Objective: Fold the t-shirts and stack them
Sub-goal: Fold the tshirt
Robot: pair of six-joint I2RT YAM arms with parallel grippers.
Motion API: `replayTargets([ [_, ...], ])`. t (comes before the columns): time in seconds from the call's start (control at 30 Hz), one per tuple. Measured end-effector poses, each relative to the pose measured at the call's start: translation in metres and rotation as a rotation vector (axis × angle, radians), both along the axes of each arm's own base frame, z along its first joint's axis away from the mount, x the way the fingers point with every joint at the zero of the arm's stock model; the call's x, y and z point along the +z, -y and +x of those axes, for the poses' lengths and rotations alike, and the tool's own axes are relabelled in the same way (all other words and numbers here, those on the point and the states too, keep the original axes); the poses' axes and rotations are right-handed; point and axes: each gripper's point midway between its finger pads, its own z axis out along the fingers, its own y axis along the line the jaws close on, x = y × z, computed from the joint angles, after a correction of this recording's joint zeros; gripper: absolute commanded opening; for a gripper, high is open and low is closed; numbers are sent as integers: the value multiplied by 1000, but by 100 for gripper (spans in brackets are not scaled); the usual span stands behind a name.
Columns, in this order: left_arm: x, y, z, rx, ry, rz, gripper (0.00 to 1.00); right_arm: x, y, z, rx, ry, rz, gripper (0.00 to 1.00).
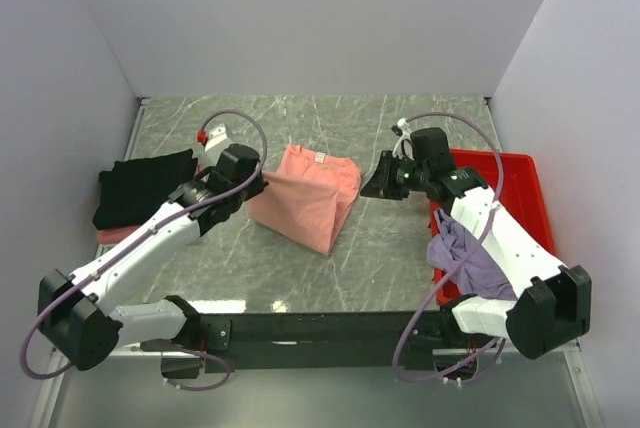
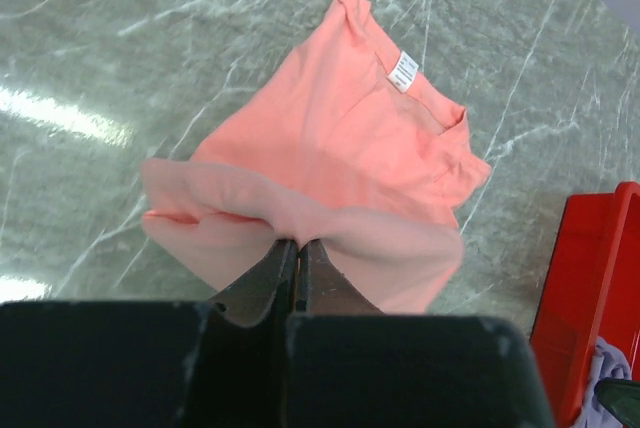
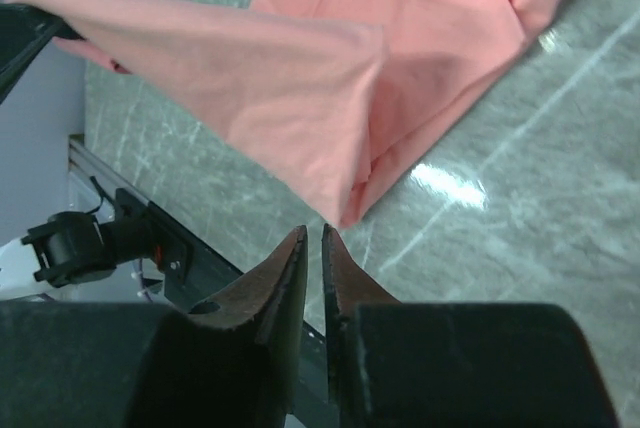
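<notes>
Closest to the lens, the left fingers [image 2: 262,283] are pinched tight on one edge of the salmon-pink t-shirt [image 2: 340,138], holding that edge up off the tabletop [image 2: 120,38] while the collar end with its white label [image 2: 402,70] lies flat. The right fingers [image 3: 268,288] stand only narrowly apart, holding nothing, just short of the shirt's drooping corner. The fold would probably go best if the raised edge travels low and level toward the collar, with the right fingers catching the free corner so the flap lands square. Releasing too high risks a skewed, crumpled fold. A black t-shirt [image 1: 145,186] lies at the left.
</notes>
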Motion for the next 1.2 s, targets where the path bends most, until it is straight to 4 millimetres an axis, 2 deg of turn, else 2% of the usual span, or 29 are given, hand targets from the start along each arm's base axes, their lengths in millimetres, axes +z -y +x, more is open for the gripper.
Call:
replayTargets([
  [0.03, 0, 2, 4, -7, 0, 5, 1, 0, -3, 3, 8, 2, 9, 23],
  [0.17, -5, 11, 15, -47, -9, 30, 1, -5, -11, 8, 50, 3, 34, 26],
  [0.33, -17, 18, 21, -86, -35, 55, 1, -13, -18, 20, 85, 29, 34, 34],
  [0.43, -22, 21, 24, -98, -48, 69, 1, -28, -20, 29, 99, 24, 13, 39],
  [0.5, -25, 22, 27, -99, -56, 76, 1, -44, -22, 36, 105, -7, -8, 43],
  [0.63, -30, 23, 36, -91, -74, 86, 1, -82, -26, 45, 117, -83, -49, 44],
  [0.7, -33, 24, 41, -85, -81, 90, 1, -94, -26, 48, 120, -107, -71, 45],
  [0.97, -59, 22, 60, -68, -154, 121, 1, -106, -48, 81, 152, -75, -128, 49],
  [1.2, -72, 18, 68, -61, -187, 139, 1, -130, -54, 87, 176, -103, -192, 52],
])
